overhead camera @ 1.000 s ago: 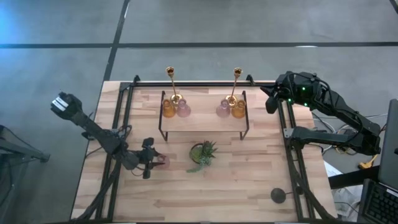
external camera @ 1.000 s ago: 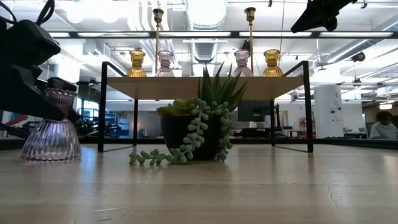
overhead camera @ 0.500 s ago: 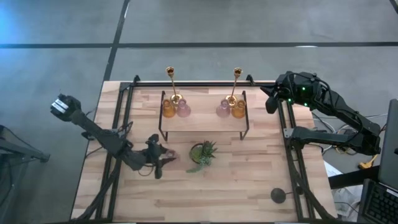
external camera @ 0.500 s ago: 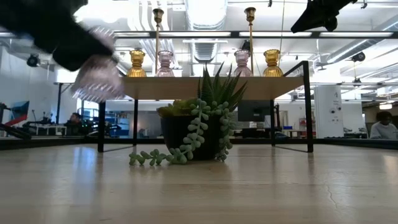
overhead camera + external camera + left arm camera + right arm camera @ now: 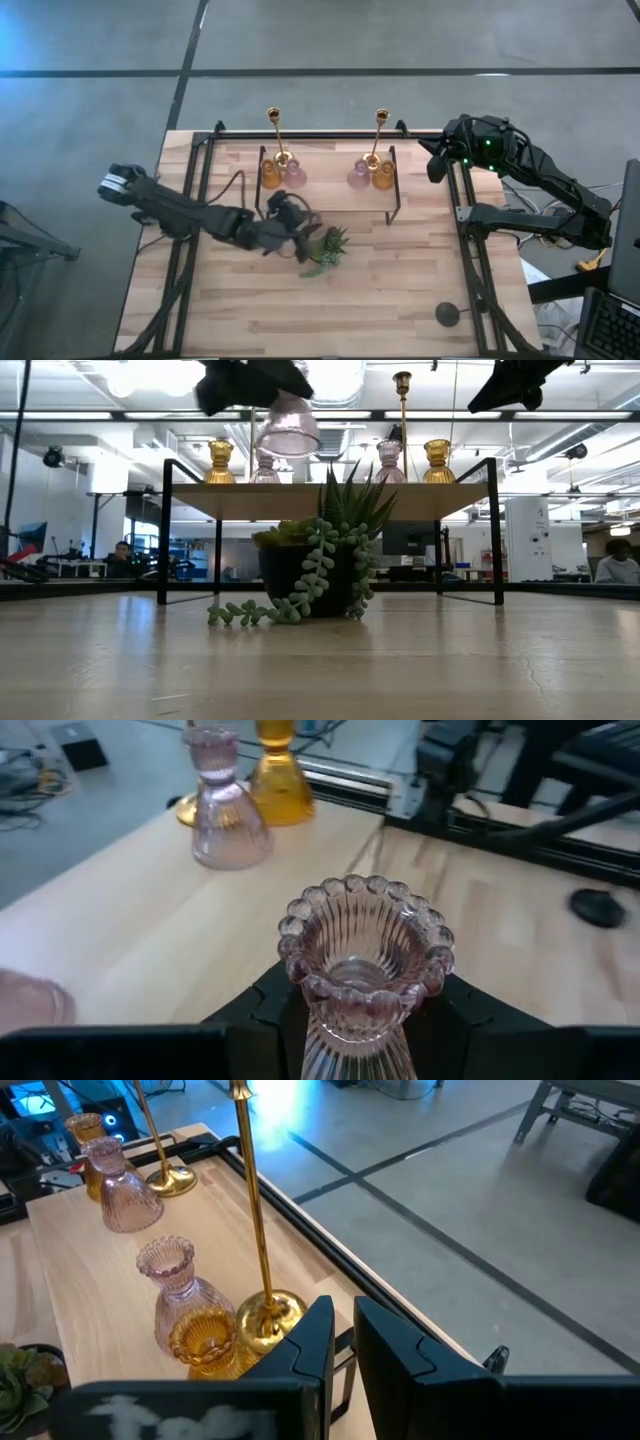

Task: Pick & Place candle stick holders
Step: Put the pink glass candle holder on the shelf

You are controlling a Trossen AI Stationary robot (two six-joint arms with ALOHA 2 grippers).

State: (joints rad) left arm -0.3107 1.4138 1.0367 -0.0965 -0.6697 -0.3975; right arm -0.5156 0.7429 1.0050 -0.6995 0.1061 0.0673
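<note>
My left gripper (image 5: 288, 218) is shut on a pink ribbed glass holder (image 5: 288, 426) with a beaded rim (image 5: 365, 935). It is raised above the small green plant (image 5: 326, 246), by the front edge of the wooden shelf (image 5: 330, 195). Two gold candlesticks (image 5: 275, 135) (image 5: 378, 135), two amber holders (image 5: 271, 178) (image 5: 384, 178) and two pink holders (image 5: 295, 177) (image 5: 358, 176) stand on their bases on the shelf. My right gripper (image 5: 437, 167) hovers shut by the table's far right corner, empty. A small black round thing (image 5: 447, 314) sits at the near right. My left gripper pinches the pink holder's narrow neck (image 5: 358, 1025), just under the beaded rim, between its two fingers (image 5: 268, 1012). The fingers come from above, slanting down. The holder hangs below them, mouth up and wide base down, lifted clear of table and shelf.
The shelf stands on a black metal frame (image 5: 165, 530) across the table's far middle. The potted plant (image 5: 325, 550) with trailing strands stands in front of it. Black rails (image 5: 190, 210) run along the table's left and right sides. There is bare tabletop at the near side.
My left gripper has lifted the pink holder off the table at the left. It has carried the holder up and toward the right, from beside the left rail to above the plant and the shelf's front edge. The holder now hangs higher than the shelf top.
</note>
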